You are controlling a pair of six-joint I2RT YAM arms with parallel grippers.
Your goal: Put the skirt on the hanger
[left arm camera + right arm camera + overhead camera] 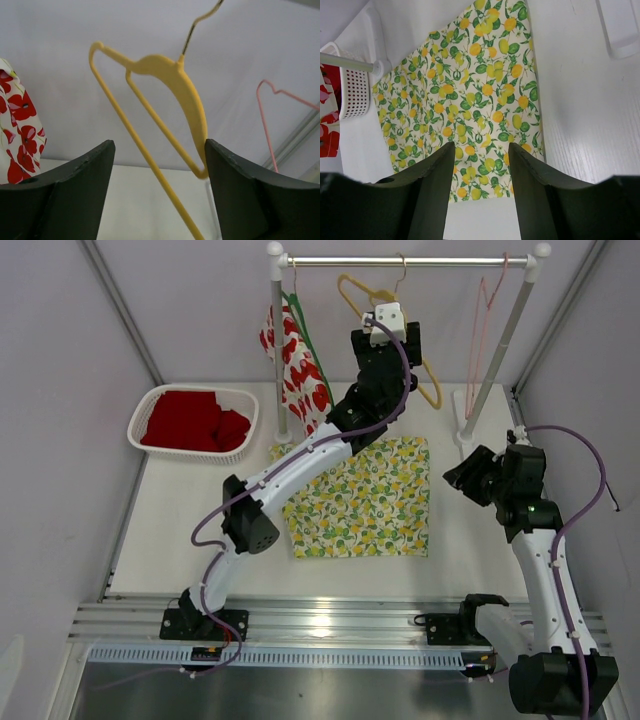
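The skirt (365, 502), white with a yellow lemon and green leaf print, lies flat on the table; it fills the right wrist view as skirt (470, 90). A yellow hanger (355, 292) hangs tilted from the rack's rod. My left gripper (388, 340) is raised to it and stands open. In the left wrist view the hanger (170, 75) passes between the fingers of the left gripper (159, 150), its lower corner against the right finger. My right gripper (458, 478) hovers open by the skirt's right edge. The right gripper (481, 150) holds nothing.
A red poppy-print garment (300, 365) and a pink hanger (487, 310) also hang on the rack (410, 260). A white basket (240, 405) with red cloth stands at the back left. The rack's right foot (465, 425) is near my right gripper.
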